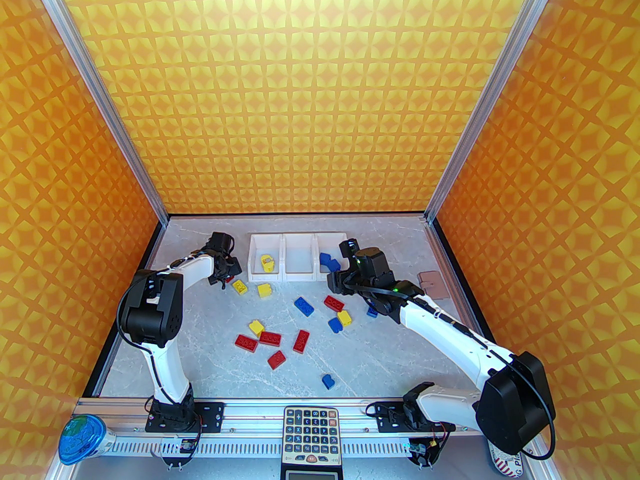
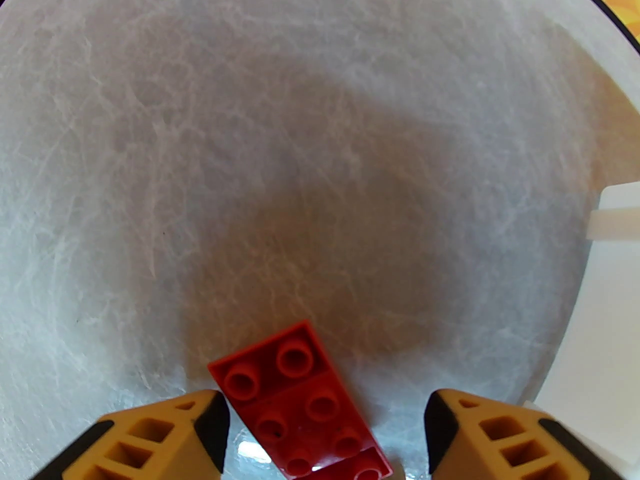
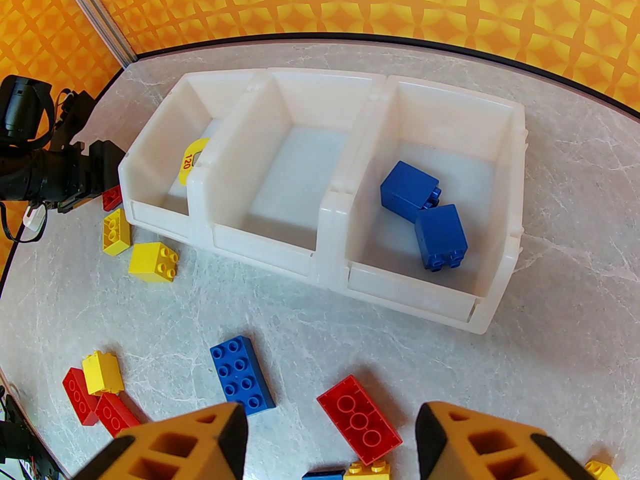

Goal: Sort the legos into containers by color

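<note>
Left fingers (image 2: 165, 433) stand apart at the far left of the surface (image 1: 200, 368), low over a red brick (image 2: 300, 408) lying between them. One tip is just beside it, the other is clear, so nothing is gripped. To the right, three white bins (image 1: 299, 274) stand in a row: a yellow brick (image 1: 268, 263) in the left one, two blue bricks (image 3: 407, 190) in the right one. Loose bricks (image 1: 270, 338) lie nearer. Right fingers (image 3: 480, 443) hang open and empty by the right bin.
</note>
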Motion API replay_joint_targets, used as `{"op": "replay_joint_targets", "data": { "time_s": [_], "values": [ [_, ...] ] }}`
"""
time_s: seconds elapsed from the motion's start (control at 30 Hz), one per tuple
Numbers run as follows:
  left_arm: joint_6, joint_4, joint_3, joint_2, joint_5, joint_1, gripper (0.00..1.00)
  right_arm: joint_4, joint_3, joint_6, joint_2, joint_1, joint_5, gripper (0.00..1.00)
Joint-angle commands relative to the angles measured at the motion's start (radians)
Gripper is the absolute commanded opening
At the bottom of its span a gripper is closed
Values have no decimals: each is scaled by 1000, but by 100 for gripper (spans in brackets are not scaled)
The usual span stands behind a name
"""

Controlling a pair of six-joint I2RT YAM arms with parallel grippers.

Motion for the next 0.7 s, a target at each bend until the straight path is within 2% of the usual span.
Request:
{"op": "replay_joint_targets", "data": {
  "time_s": [0.0,0.37,0.67],
  "values": [
    [21,-33,40,23,16,8,64,-22,23,0,-20,7,-15,60],
    [45,-58,66,21,16,10,41,-22,22,1,-27,7,-20,60],
    [72,-94,76,-36,16,10,31,-16,18,5,-34,6,-30,60]
  ]
}}
